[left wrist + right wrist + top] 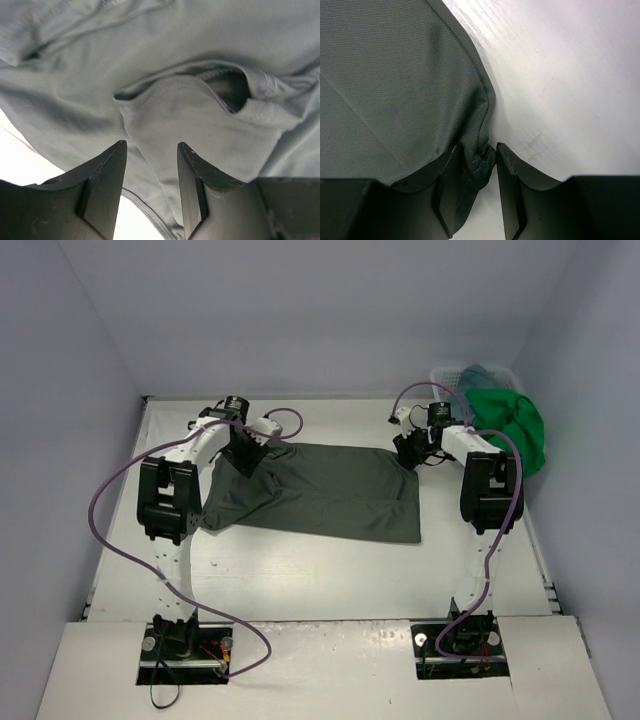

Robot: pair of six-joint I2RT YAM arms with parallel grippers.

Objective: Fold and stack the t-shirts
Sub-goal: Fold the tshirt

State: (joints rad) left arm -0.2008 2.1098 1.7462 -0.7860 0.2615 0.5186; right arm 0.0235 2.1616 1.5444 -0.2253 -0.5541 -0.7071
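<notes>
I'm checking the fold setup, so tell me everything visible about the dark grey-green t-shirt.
The dark grey-green t-shirt is soft, fine-knit cloth spread nearly flat across the white table, lightly wrinkled, with its left side bunched. The right gripper pinches the seamed edge at its far right corner. The left gripper hangs open over a rumpled opening at the far left.

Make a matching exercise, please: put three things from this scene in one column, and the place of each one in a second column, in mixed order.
Things:
1. dark grey-green cloth t-shirt
2. bright green cloth t-shirt
3. white plastic mesh basket

Places:
a. standing in the far right corner
b. spread out in the middle
c. draped over the near side of thing 3

Pairs: 1-b, 2-c, 3-a
</notes>
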